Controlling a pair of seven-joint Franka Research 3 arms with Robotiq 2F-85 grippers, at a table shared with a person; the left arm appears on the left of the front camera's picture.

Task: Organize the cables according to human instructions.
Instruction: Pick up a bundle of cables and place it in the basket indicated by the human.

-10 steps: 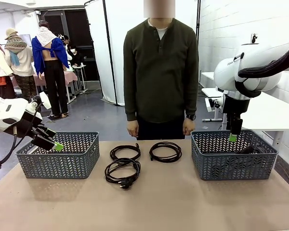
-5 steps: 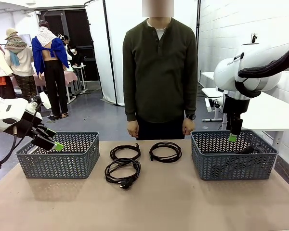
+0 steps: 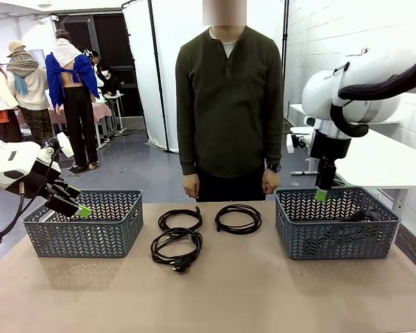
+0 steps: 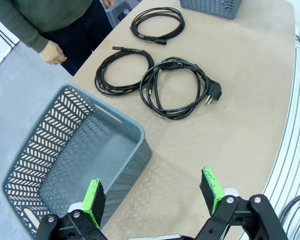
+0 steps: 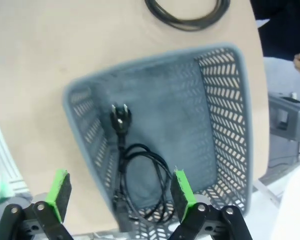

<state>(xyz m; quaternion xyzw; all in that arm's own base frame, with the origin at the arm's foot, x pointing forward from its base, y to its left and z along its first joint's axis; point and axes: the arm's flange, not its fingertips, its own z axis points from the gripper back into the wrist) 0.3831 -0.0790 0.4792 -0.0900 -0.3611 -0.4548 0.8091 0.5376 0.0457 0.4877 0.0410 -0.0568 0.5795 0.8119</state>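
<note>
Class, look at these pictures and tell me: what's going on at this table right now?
A cable-sorting job is under way. One cable lies in the right basket, and the right gripper hovers open above it, holding nothing. On the table between the baskets lie three cables, coiled. The left gripper hangs open above the rim of the empty left basket. The person stands at the far side, hands down.

I see the right gripper [image 5: 121, 190] with its fingers [image 5: 182, 192] spread wide and empty above a grey basket [image 5: 155, 59] on the counter [image 5: 40, 50]. One coiled black cable [image 5: 121, 150] lies inside it, plug [image 5: 120, 117] toward the basket's middle. A second coil [image 5: 185, 21] lies on the counter just beyond the far rim.
</note>
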